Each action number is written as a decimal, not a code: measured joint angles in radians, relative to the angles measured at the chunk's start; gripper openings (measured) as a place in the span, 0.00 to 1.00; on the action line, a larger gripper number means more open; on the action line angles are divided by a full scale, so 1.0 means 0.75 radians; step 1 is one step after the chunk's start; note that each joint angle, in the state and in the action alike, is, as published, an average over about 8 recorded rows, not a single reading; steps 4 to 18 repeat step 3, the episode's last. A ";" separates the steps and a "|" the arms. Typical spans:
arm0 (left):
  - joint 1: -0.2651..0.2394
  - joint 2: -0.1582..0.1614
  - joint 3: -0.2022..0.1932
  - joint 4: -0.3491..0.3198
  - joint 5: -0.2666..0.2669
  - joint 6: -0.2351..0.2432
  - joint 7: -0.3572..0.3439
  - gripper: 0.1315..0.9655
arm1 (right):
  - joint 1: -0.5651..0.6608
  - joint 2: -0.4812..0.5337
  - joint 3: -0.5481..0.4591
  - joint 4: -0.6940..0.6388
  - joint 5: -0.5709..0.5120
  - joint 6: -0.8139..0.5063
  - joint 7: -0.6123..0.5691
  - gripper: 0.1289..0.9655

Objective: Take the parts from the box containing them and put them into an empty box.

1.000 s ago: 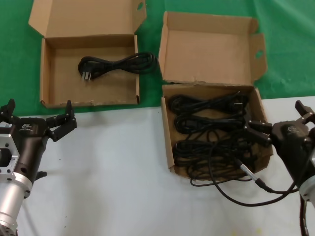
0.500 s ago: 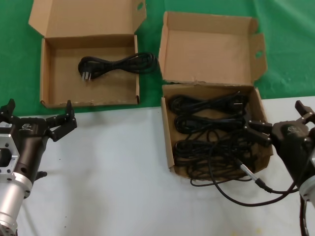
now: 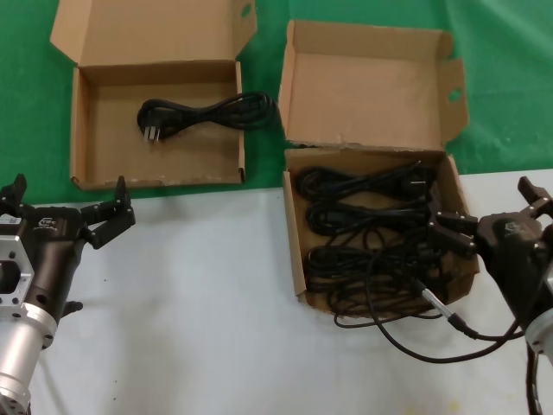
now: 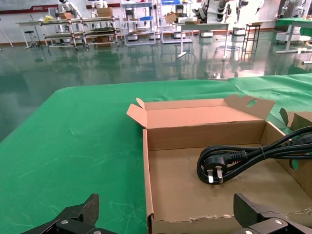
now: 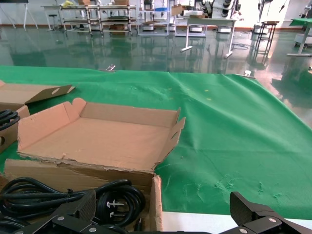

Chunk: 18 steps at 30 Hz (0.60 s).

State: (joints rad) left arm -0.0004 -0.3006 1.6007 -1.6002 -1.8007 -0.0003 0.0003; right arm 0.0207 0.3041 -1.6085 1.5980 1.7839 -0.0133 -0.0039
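From the head view, your right gripper [image 3: 456, 233], spread open and holding nothing, sits at three o'clock of the squarish box [image 3: 298, 259] full of power cords [image 3: 371, 229]. Left gripper [image 3: 65, 212] waits open (one cord [image 3: 203, 114] already lies in the wider box [image 3: 86, 138]). The right wrist view shows plugs below: pinch one whole bundle, mid-loop

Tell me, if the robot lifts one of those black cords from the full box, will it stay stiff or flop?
Probably flop: the black cords lie in soft, bendy loops. They look tangled, so one may drag its neighbours. A loose strand already spills over the full box wall onto the table, so ends would likely dangle. The right gripper sits at that box's edge, open.
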 joint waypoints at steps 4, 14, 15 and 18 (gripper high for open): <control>0.000 0.000 0.000 0.000 0.000 0.000 0.000 1.00 | 0.000 0.000 0.000 0.000 0.000 0.000 0.000 1.00; 0.000 0.000 0.000 0.000 0.000 0.000 0.000 1.00 | 0.000 0.000 0.000 0.000 0.000 0.000 0.000 1.00; 0.000 0.000 0.000 0.000 0.000 0.000 0.000 1.00 | 0.000 0.000 0.000 0.000 0.000 0.000 0.000 1.00; 0.000 0.000 0.000 0.000 0.000 0.000 0.000 1.00 | 0.000 0.000 0.000 0.000 0.000 0.000 0.000 1.00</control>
